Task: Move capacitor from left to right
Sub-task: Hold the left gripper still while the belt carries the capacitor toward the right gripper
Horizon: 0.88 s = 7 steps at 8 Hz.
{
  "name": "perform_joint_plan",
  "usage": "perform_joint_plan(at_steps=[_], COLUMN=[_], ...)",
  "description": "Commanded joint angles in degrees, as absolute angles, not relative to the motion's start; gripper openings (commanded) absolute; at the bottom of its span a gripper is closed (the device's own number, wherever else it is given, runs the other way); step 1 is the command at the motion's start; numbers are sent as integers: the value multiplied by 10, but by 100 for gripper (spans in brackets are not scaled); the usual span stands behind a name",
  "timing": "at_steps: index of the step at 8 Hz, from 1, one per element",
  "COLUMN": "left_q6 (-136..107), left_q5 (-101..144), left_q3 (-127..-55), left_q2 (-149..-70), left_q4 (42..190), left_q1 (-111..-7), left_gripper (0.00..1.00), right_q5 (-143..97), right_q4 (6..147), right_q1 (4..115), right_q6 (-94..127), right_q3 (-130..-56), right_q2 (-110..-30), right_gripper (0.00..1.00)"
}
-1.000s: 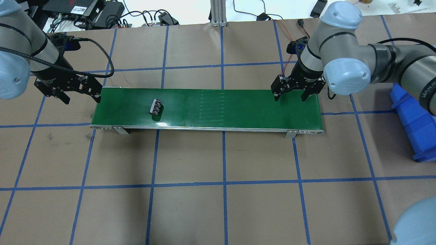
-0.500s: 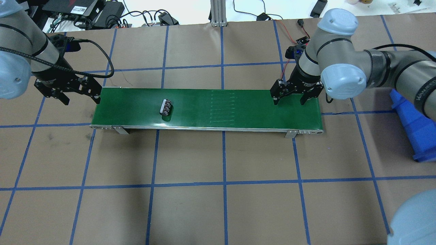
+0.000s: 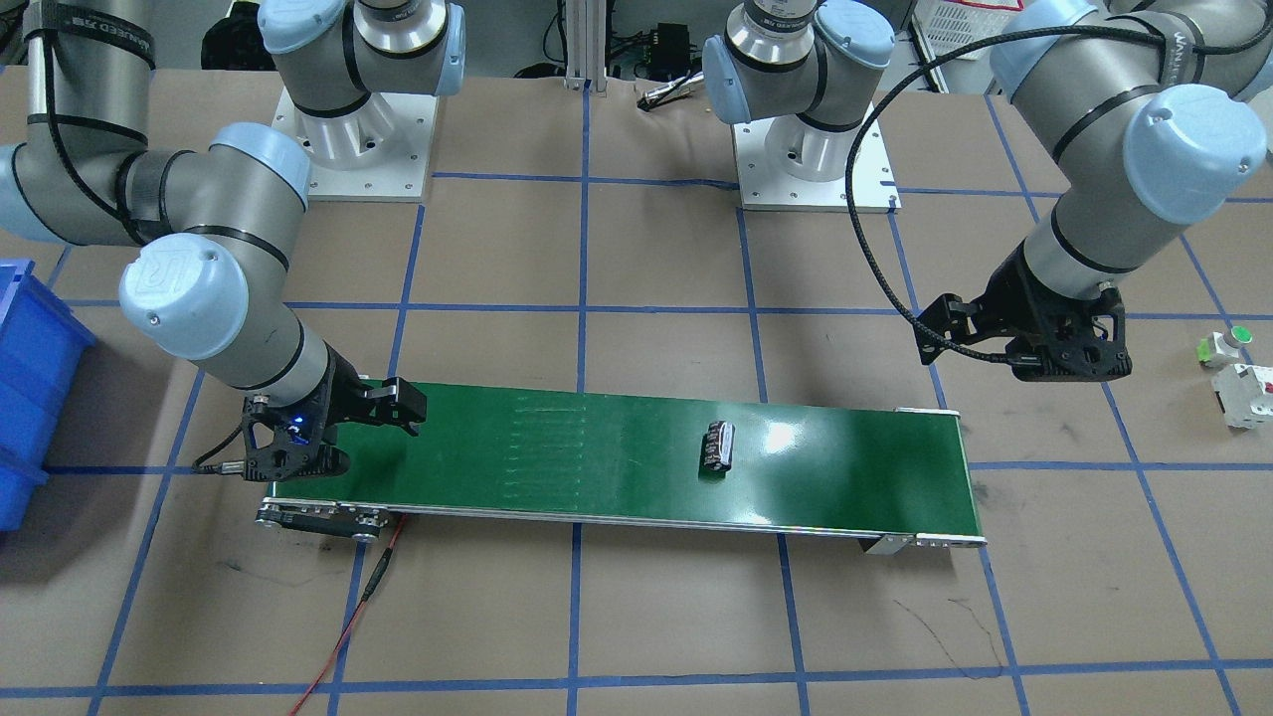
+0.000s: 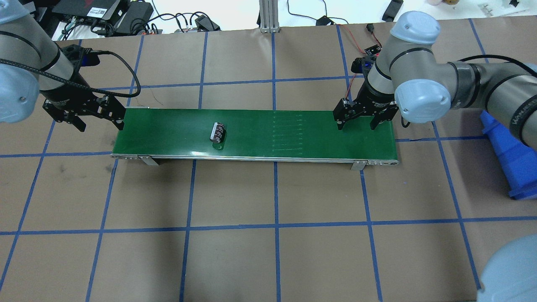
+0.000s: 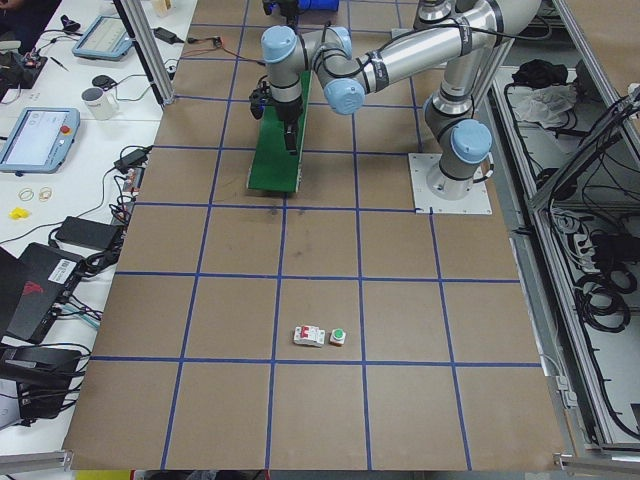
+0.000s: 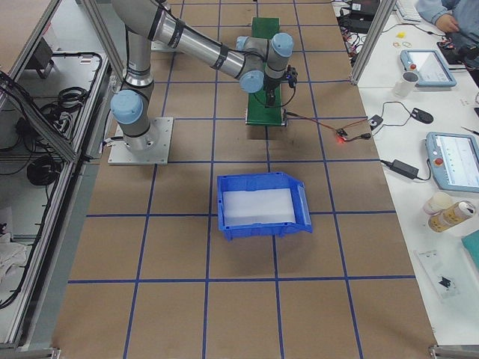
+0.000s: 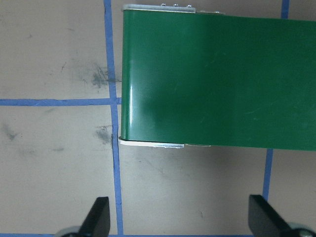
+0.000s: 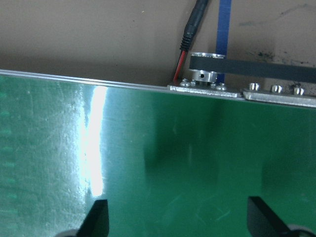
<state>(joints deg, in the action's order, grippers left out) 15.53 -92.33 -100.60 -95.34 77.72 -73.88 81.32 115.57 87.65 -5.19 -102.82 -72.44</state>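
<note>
The capacitor [image 4: 218,132], a small dark cylinder with a light stripe, lies on its side on the green conveyor belt [image 4: 314,134], left of its middle; it also shows in the front-facing view [image 3: 720,445]. My left gripper [image 4: 100,121] is open and empty, just off the belt's left end. My right gripper [image 4: 357,125] is open and empty, low over the belt's right end. In the left wrist view both fingertips [image 7: 98,217] frame bare table beside the belt end [image 7: 217,79]. In the right wrist view the fingertips [image 8: 98,217] hang over the belt [image 8: 163,173].
A blue bin [image 4: 509,151] stands on the table right of the belt; it also shows in the right side view [image 6: 262,206]. A white switch [image 3: 1243,393] and green-capped button [image 3: 1225,343] lie beyond my left arm. A red-black cable [image 4: 356,75] runs to the belt's right end.
The capacitor has travelled to the right along the belt, from near its left end toward the middle. Both grippers stay open and roughly in place.
</note>
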Motion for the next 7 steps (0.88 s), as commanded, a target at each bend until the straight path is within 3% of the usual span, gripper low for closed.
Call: perform_joint_plan(at_steps=[1, 7], left_q6=[150, 44], left_q5=[-918, -923], left_q3=[-1003, -1004], left_q2=[-951, -937], left_q4=[795, 844], left_q1=[-739, -744], left_gripper=[100, 100], right_q5=[812, 815], right_q4=[1156, 1156], right_q1=[878, 889], right_q6=[-51, -50], right_q3=[-1028, -1028], right_q2=[-727, -725], right_gripper=[98, 95])
